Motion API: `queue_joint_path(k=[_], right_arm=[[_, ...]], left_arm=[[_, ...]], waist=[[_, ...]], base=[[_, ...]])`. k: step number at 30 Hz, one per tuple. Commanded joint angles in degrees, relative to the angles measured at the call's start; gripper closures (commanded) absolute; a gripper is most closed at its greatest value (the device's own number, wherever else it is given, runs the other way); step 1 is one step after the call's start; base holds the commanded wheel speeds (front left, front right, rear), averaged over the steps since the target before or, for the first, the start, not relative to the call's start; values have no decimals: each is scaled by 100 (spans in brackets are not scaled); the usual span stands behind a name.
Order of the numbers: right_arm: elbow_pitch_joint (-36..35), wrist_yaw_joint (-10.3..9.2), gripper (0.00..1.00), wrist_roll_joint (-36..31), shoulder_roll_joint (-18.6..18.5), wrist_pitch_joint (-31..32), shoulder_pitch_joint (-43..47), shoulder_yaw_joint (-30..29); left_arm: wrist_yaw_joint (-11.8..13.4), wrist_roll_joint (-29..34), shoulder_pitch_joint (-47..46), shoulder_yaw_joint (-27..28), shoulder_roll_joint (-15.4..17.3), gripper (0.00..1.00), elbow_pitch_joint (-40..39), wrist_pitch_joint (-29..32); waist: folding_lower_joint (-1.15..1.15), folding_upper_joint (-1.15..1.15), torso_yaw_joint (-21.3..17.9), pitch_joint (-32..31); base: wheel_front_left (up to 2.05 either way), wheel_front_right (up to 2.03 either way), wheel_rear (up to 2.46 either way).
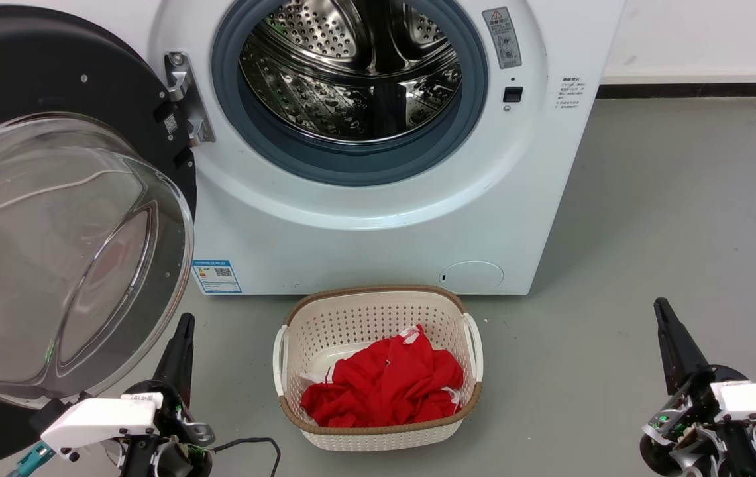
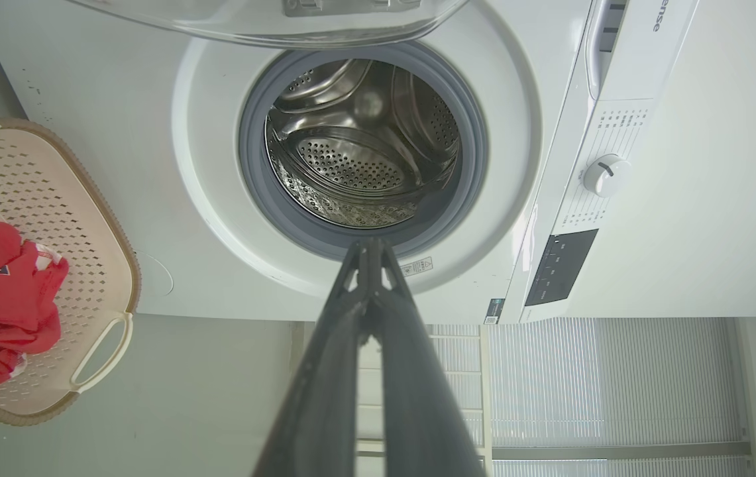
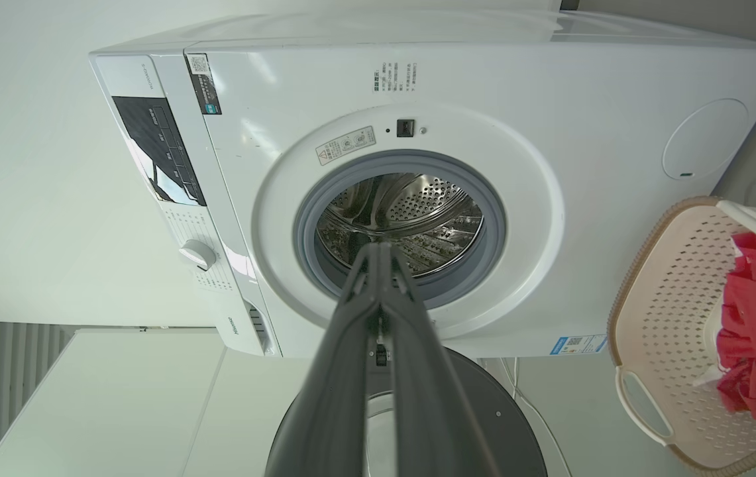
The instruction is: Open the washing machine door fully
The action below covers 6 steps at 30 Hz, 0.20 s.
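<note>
Door swing near complete

Finding: the washing machine door (image 1: 66, 232) hangs wide off the hinge (image 1: 185, 99) side of the washing machine (image 1: 378, 225), drum exposed. The left gripper (image 1: 184, 328), fingers pressed together and empty, sits just before the door's lower rim. The right gripper (image 1: 666, 318), likewise closed and empty, is well clear of the machine. Judgement: at most a final outward nudge remains.

The washing machine door (image 1: 33, 59) hangs swung out over the left of the floor (image 1: 616, 278), its glass bowl (image 1: 53, 252) just beside the left gripper (image 1: 185, 321). A laundry basket (image 1: 378, 293) stands before the washing machine (image 1: 378, 232), below the unblocked drum mouth (image 1: 351, 73); right of it the floor is open.
</note>
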Motion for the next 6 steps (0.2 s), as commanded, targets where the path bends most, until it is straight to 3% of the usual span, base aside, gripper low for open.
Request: queue_joint_path(k=[1,6], right_arm=[[10,-2,100,-10,14,35,-74,-11],[11,-2,100,-23,18,35,-75,-22]], left_arm=[[-14,-5,-43,21,-8,100,4,17],[-14,-6,-43,21,-8,100,3,16]], waist=[[0,0,0,0],[0,0,0,0]], base=[[0,0,0],[0,0,0]])
